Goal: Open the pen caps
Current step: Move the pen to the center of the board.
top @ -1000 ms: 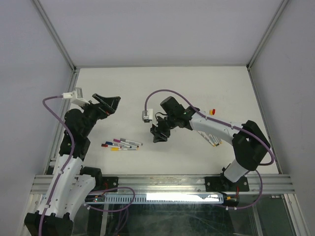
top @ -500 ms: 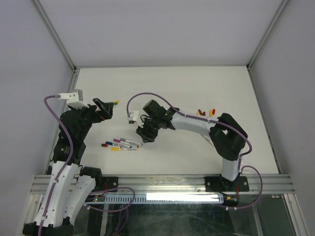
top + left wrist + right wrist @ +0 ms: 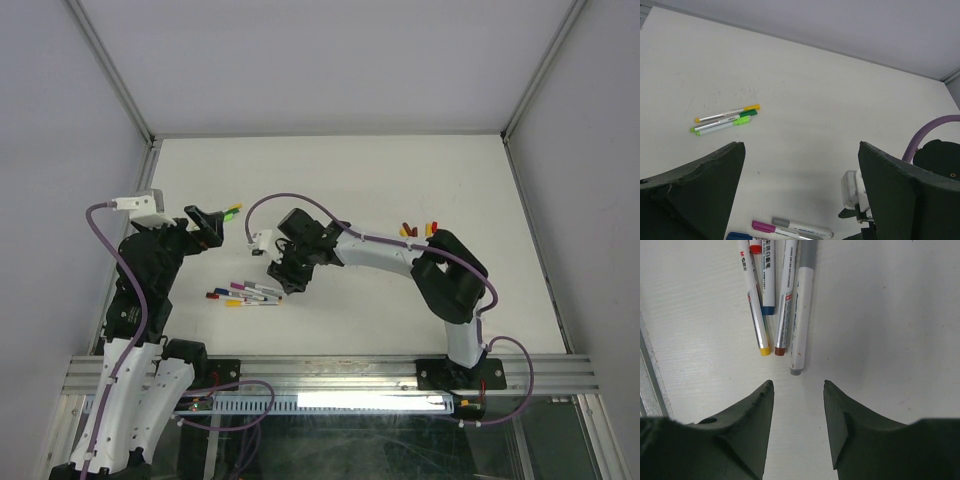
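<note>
Several pens point(image 3: 248, 293) lie side by side left of the table's middle, coloured caps still on them. My right gripper point(image 3: 284, 277) hovers at their right end. In the right wrist view it point(image 3: 797, 384) is open with nothing between its fingers, and the grey-ended pen point(image 3: 801, 315) ends just ahead of the gap, beside brown-ended point(image 3: 782, 305) and yellow-ended point(image 3: 755, 305) pens. My left gripper point(image 3: 209, 223) is wide open point(image 3: 801, 150) above the table; three pens point(image 3: 725, 120) with yellow and green caps lie ahead of it. Capped pens, partly hidden under my right arm, lie further right.
Red and yellow caps are among those on the pens at the table's right side. The right arm point(image 3: 390, 250) stretches across the table's middle, its purple cable point(image 3: 270, 200) arching above. Metal frame posts run along the table's left edge point(image 3: 148, 165) and right edge.
My right arm has swung left across the table and its gripper now sits at the pen cluster. My left gripper has drawn back to the left, uncovering the green-capped pens.
</note>
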You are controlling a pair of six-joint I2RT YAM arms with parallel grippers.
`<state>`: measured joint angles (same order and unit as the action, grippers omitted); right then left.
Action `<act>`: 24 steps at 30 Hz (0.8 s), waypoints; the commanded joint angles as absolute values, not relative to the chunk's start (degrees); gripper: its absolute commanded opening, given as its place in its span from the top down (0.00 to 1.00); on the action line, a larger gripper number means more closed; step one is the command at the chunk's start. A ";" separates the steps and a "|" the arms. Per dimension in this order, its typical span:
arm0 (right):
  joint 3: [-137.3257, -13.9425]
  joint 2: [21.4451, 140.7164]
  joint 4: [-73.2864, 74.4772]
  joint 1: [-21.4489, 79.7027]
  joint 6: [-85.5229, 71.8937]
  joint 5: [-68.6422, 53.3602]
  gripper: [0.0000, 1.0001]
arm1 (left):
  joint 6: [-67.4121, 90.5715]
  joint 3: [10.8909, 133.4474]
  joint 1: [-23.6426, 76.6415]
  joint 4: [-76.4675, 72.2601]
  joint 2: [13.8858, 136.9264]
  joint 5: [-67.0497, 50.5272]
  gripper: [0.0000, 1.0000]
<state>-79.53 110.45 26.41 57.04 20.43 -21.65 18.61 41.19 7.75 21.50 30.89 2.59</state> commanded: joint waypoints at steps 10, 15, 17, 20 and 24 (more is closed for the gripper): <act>-86.94 114.18 28.79 58.08 17.58 -18.53 0.53 | 17.22 41.07 6.49 19.86 29.44 4.26 0.01; -87.62 114.99 29.07 58.53 17.25 -18.12 0.53 | 17.10 40.97 6.35 19.89 29.47 4.31 0.01; -87.85 115.19 29.14 58.66 17.14 -17.99 0.53 | 17.08 40.96 6.33 19.89 29.36 4.28 0.01; -88.39 115.68 29.27 58.76 17.05 -17.52 0.53 | 17.01 41.00 6.29 19.87 29.36 4.33 0.01; -89.75 116.46 29.75 58.80 16.73 -16.60 0.53 | 17.00 40.97 6.19 19.86 29.38 4.52 0.01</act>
